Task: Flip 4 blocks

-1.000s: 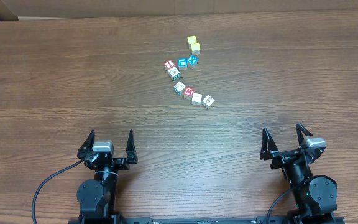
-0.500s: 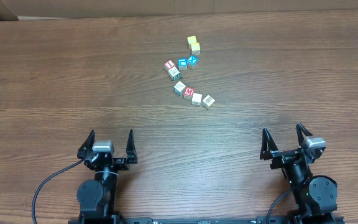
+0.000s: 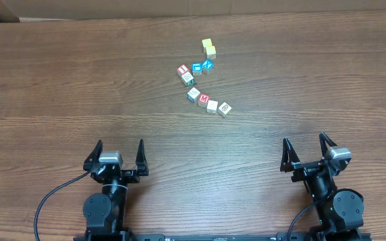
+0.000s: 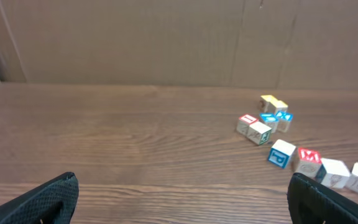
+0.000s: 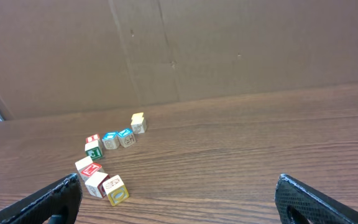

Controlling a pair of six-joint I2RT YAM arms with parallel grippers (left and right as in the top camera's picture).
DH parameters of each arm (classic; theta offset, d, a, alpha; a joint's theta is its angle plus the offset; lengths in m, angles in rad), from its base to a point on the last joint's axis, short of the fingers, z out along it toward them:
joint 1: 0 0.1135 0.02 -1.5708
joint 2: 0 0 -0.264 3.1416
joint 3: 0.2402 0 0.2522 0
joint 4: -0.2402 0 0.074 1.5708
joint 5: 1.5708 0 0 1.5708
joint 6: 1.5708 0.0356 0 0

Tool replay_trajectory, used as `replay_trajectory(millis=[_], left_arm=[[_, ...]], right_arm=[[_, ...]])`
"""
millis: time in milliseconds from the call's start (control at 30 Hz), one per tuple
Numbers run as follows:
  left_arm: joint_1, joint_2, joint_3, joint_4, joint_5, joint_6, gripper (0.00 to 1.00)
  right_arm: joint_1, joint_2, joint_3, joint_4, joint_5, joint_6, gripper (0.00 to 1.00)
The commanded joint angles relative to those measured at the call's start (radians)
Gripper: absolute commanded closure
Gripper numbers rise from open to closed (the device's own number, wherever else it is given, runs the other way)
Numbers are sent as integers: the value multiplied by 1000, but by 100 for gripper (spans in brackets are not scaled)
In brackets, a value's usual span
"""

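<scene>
At the near edge of the table (image 3: 45,80), overhead view: left gripper (image 3: 120,143) and right gripper (image 3: 303,138) sat raised, jaws spread wide, nothing between them. It looked like a ready pose, kept clear of the work so the camera saw everything. The blocks (image 3: 212,106), three pale cubes and a red-topped one in a slanted row, lay toward the far edge, about midway between the side edges, neighbours touching or nearly so. Just beyond them sat a red-topped cube (image 3: 182,69), a grey-lettered cube (image 3: 187,78), two blue cubes (image 3: 197,68) and two yellow cubes (image 3: 207,44). Task not started, I'd judge.

Left wrist view: black fingertips (image 4: 42,202) at both bottom corners, wide apart, empty. The row sat off to the right, with a cardboard wall (image 4: 135,37) behind the far edge.

Right wrist view: same wide, empty spread, row left of centre. Either arm could reach it, by my guess. The tight spacing might make picking one cube fiddly.
</scene>
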Motion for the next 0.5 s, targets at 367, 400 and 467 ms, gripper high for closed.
replay_trajectory(millis=[367,400,467], left_arm=[[0,127,457,-315,36,-119,0],[0,159,500,-335,37,-119,0],[0,241,595,-379,42,-119,0]], right_arm=[[-3,-9,-11,6,-6,-4,0],[-3,-9,-11,6,-6,-4,0],[-3,-9,-11,6,-6,-4,0]])
